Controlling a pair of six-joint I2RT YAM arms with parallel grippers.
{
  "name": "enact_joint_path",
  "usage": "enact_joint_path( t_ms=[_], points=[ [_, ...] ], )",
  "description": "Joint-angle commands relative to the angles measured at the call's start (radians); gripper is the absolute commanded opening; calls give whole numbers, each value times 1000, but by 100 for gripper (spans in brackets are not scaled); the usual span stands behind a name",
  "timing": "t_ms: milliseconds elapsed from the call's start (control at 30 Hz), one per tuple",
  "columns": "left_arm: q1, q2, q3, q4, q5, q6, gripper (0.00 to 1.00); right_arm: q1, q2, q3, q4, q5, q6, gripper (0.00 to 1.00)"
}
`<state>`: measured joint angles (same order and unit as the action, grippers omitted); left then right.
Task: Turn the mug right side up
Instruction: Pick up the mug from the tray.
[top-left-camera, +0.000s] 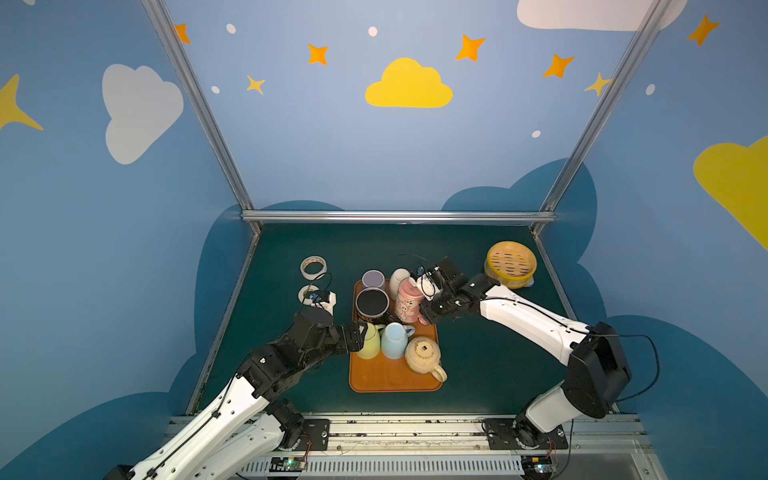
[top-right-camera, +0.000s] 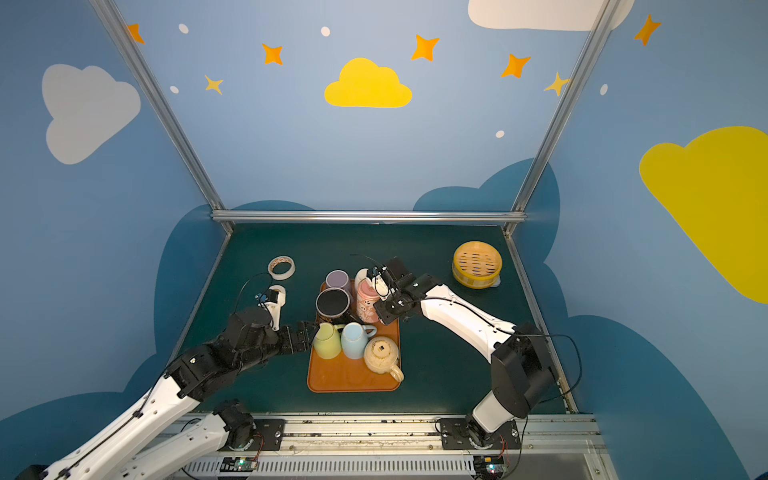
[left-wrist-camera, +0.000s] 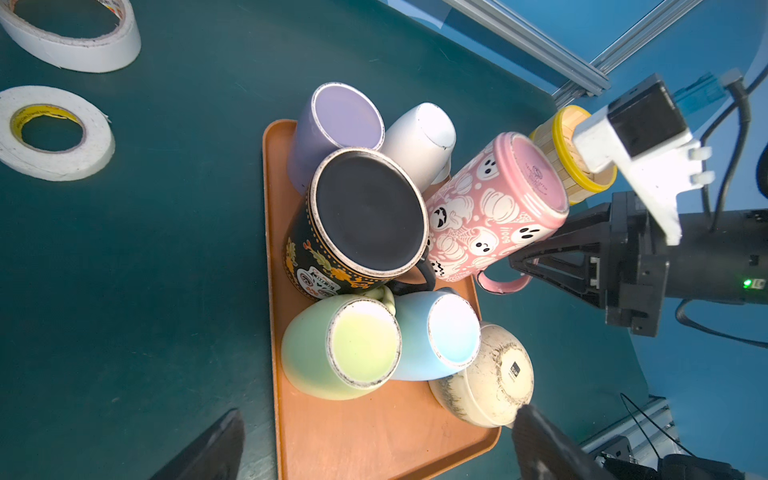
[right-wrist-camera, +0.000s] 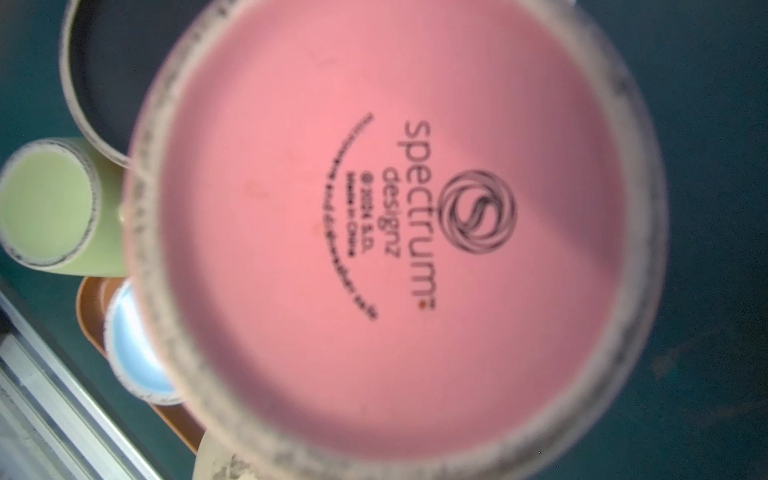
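The pink mug, glazed ceramic printed with ghosts and pumpkins, is sitting base-up and leaning at the far right side of the orange tray, close against the black mug; whether its rim is touching the tray is hidden. The right tool is pinching nearly closed at the pink handle, where the loop meets the body, and appears to be gripping it; the left tool is standing wide open and empty just beside the green mug. Judging by its look, the mug is going to feel rigid, fairly heavy and slick, and liable to chip on a knock; the handle is looking like the sensible hold, since the body seems wide for the jaws, though a hold there is putting the weight off-centre, so the mug is likely to want to swing as it turns. Room is tight on three sides, with the black mug, the white mug, the blue mug and the cream mug all crowding it; the tray's raised lip is running under the handle; bare tabletop is lying open to the right, with the bamboo steamer well apart.
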<state>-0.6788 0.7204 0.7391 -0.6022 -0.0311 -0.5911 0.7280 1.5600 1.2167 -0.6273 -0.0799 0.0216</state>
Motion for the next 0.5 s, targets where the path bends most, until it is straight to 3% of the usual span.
enact_joint_path(
  t_ms=[0,233,467],
  points=[
    [2,1,-2,41,18,-6,100,-25,-85,6,87,-81,37,0],
    [5,9,-45,155,51,-18,100,-86,-162,9,121,-235,108,0],
    [22,19,-128,440,172,-100,100,-170,-248,-28,222,-391,211,0]
  ],
)
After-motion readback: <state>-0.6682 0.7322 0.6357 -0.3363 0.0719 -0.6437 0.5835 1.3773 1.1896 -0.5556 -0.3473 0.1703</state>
